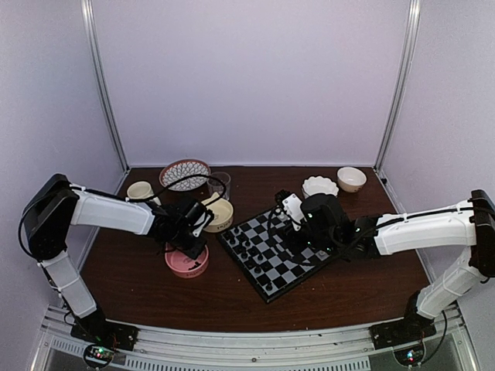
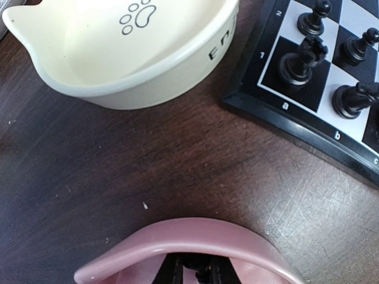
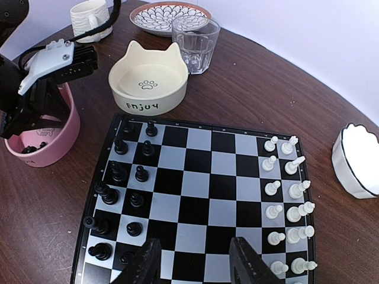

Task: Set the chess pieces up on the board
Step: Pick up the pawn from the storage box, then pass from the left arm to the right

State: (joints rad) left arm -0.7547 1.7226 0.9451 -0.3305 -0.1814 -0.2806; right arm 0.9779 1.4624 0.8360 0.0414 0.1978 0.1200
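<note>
The board [image 1: 272,253] lies at the table's middle. Several black chess pieces [image 3: 121,145] stand in its two left columns in the right wrist view, and white chessmen [image 3: 278,188] fill the two right columns. My left gripper [image 2: 195,271] reaches down into a pink bowl [image 2: 177,234], and its jaws are closed on a small black chess piece [image 2: 202,275]. More black pieces [image 3: 35,148] lie in that bowl [image 3: 65,127]. My right gripper [image 3: 195,263] is open and empty, hovering over the board's near edge. In the top view, the left gripper [image 1: 189,249] is over the pink bowl [image 1: 187,267] and the right gripper [image 1: 290,226] is over the board.
A cream cat-ear bowl [image 3: 148,80] stands just behind the board's black corner, close to the pink bowl. Behind it are a glass [image 3: 195,41], a patterned plate [image 3: 169,15] and a mug [image 3: 89,18]. A white scalloped bowl [image 3: 355,160] and a tan bowl [image 1: 352,178] stand at the back right.
</note>
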